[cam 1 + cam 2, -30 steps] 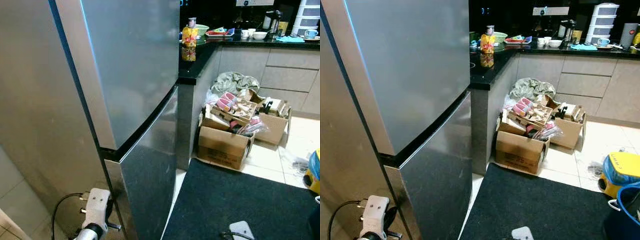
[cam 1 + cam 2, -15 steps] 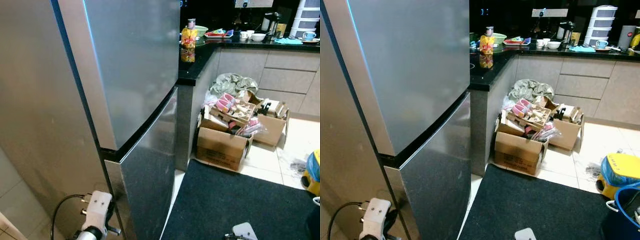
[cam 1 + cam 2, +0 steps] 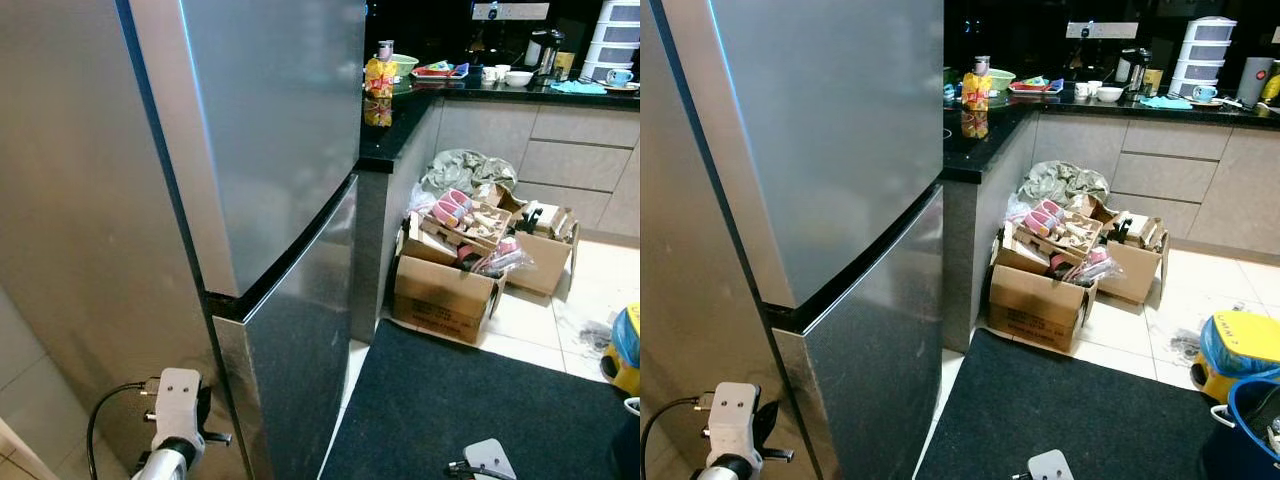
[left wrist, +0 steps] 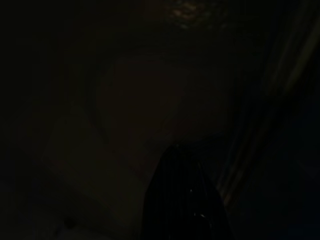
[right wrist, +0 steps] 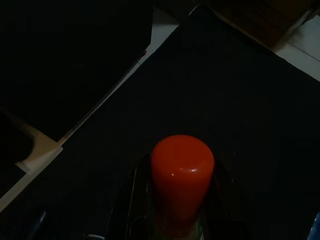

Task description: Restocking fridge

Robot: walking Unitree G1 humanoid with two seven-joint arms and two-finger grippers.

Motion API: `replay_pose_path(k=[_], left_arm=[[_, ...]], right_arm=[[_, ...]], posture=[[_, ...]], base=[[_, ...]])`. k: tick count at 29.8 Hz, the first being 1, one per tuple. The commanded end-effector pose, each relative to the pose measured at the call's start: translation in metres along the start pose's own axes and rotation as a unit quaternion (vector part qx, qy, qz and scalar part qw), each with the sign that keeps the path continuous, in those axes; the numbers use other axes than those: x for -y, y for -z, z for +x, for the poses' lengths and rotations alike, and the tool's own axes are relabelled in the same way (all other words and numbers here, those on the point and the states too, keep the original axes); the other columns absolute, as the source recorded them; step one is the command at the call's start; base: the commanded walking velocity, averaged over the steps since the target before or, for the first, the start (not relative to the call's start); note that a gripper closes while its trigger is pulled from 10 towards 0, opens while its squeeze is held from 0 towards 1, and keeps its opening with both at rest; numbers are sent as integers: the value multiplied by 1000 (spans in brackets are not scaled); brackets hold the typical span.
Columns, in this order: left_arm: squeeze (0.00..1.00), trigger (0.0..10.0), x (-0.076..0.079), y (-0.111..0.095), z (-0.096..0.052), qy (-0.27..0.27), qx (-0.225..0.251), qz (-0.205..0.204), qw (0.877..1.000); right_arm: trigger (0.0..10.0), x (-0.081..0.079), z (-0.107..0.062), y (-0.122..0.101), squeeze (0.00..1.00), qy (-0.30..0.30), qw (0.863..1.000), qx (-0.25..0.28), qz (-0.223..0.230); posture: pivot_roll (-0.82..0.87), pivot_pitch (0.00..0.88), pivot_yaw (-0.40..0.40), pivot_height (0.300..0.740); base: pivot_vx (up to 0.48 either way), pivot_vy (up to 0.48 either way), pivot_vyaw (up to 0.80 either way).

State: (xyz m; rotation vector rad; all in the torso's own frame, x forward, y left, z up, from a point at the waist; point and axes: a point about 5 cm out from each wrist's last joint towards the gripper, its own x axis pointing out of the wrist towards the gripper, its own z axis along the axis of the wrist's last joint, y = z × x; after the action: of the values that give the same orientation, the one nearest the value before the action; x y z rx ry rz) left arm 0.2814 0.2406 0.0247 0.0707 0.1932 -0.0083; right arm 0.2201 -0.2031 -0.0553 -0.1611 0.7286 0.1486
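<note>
Since the earlier frame, the left arm's wrist unit point(image 3: 178, 400) had shifted leftward and slightly higher against the fridge side, and the whole head view had drifted slightly, indicating camera motion as well. The fridge point(image 3: 270, 180) remained closed, so the restocking step had not yet reached door opening.

Nearest, the right end effector point(image 5: 182, 210) was pinched on a bottle with a red cap point(image 5: 182, 175), held low above the dark mat point(image 3: 470, 400). This bottle was judged to be the item to be stocked. The left end effector point(image 4: 180, 200) appeared in a very dark wrist view; whether its fingers were spread or pressed together could not be determined.

Beyond the mat, open cardboard boxes point(image 3: 445, 290) of assorted goods stood on the tiled floor against the cabinet. Farther back, the black surface point(image 3: 400, 125) carried a yellow packet point(image 3: 378, 75), a green bowl and cups.

The left arm's shift was judged to be a preparation for reaching the door edge.
</note>
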Motion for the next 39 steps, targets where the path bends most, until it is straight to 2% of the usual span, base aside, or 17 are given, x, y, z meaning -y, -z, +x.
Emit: replay_pose_path(k=[1, 6, 9, 12, 13, 18, 20, 21, 26, 29, 30, 31, 33, 37, 39], left_arm=[[0, 10000, 17, -2, 5, 49, 4, -13, 999], [0, 10000, 32, -14, 12, 112, 28, -11, 993], [0, 10000, 36, -17, 13, 132, 34, -5, 991], [0, 10000, 40, -19, 13, 154, 40, 7, 987], [0, 10000, 40, -19, 13, 154, 40, 7, 987], [0, 10000, 42, -20, 12, 166, 44, 3, 985], [0, 10000, 42, -20, 13, 158, 42, 5, 987], [0, 10000, 42, -20, 13, 158, 42, 5, 987], [0, 10000, 48, -30, 24, 148, 39, 29, 988], [0, 10000, 50, -32, 26, 156, 40, 20, 987], [631, 10000, 52, -34, 27, 165, 42, 12, 985], [1000, 10000, 54, -35, 28, 172, 42, 8, 984], [1000, 10000, 57, -36, 29, 183, 45, -3, 982], [1000, 10000, 60, -38, 30, 192, 46, -11, 980], [1000, 10000, 69, -38, 29, 228, 41, -18, 973]], right_arm=[[10000, -1, 0, 0, 0, 2, 1000, 3, -5], [10000, -8, 1, 3, 0, 5, 1000, -9, -6], [10000, -11, 1, 5, 0, 6, 1000, -12, -5], [10000, -24, 0, 13, 0, 2, 1000, -19, -4], [10000, -24, 0, 13, 0, 2, 1000, -19, -4], [10000, -45, 2, 14, 0, -6, 1000, -21, -4], [10000, -67, 5, 10, 0, -13, 1000, -23, -7], [10000, -67, 5, 10, 0, -13, 1000, -23, -7], [10000, -100, 8, -1, 0, -20, 999, -22, -19], [10000, -106, 9, -3, 0, -21, 999, -21, -19], [10000, -96, 8, 0, 0, -17, 999, -21, -19], [10000, -86, 8, 3, 0, -11, 1000, -22, -19], [10000, -71, 6, 7, 0, -3, 1000, -24, -18], [10000, -65, 6, 7, 0, 0, 1000, -25, -19], [10000, -62, 7, 7, 0, 2, 999, -28, -19]], posture=[[-127, 77, -26, 740], [-127, 86, -22, 740], [-127, 87, -19, 740], [-127, 88, -17, 740], [-127, 88, -17, 740], [-126, 92, -15, 740], [-127, 93, -17, 740], [-127, 93, -17, 740], [-133, 95, -18, 740], [-135, 95, -16, 740], [-137, 94, -14, 740], [-138, 93, -14, 740], [-138, 93, -14, 740], [-138, 92, -15, 740], [-139, 89, -14, 740]], base=[[0, 0, 0], [0, 0, 0], [0, 0, 0], [0, 0, 0], [0, 0, 0], [0, 0, 0], [0, 0, 0], [0, 0, 0], [0, 0, 0], [0, 0, 0], [0, 0, 0], [0, 0, 0], [0, 0, 0], [0, 0, 0], [0, 0, 0]])
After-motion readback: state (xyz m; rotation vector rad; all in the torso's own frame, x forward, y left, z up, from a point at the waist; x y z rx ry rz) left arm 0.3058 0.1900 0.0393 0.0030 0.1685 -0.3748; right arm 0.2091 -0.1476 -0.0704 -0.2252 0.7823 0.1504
